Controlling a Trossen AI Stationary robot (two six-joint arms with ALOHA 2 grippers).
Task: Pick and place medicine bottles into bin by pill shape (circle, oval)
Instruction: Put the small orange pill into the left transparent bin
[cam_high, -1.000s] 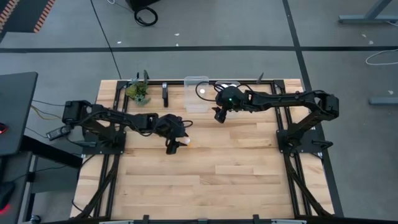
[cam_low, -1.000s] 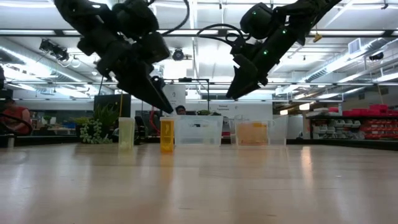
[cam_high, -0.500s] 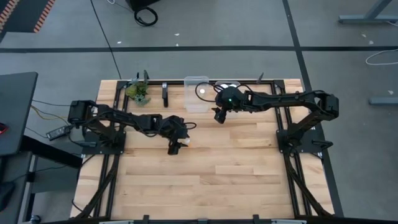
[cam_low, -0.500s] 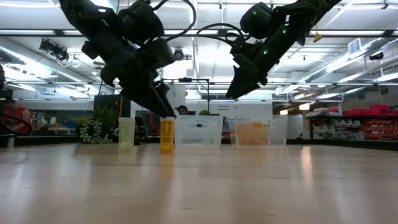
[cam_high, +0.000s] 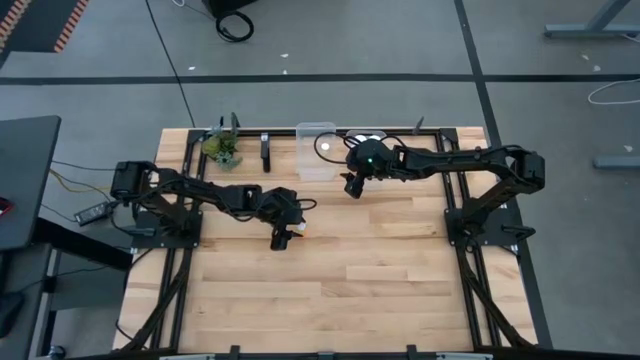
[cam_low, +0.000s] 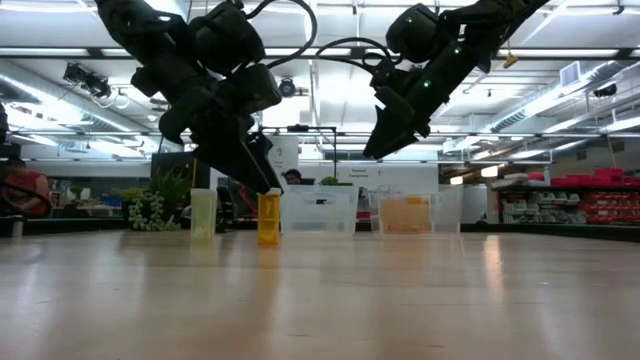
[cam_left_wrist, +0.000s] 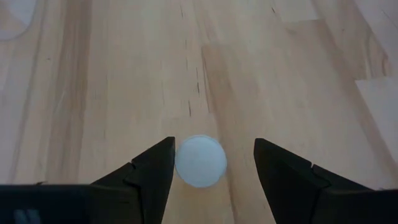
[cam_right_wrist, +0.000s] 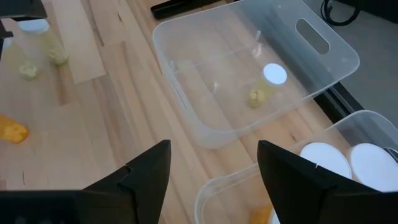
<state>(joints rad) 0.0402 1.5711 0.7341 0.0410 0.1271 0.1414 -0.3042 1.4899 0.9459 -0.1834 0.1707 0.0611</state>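
Already several medicine bottles (cam_right_wrist: 267, 84) sit in the clear bins (cam_right_wrist: 323, 74); the spread left pincer (cam_left_wrist: 208, 165) straddles another upright bottle (cam_left_wrist: 200, 160) on the desk (cam_high: 380, 270), ungrasped. The right pincer (cam_right_wrist: 211, 168), spread and empty, hovers near the bins.

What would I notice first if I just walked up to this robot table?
Probably the left end effector hanging open right over a medicine bottle that stands near the table's middle, its white cap between the fingers. Then the right end effector, open and empty, by the two clear bins at the table's far edge, which already have bottles inside.
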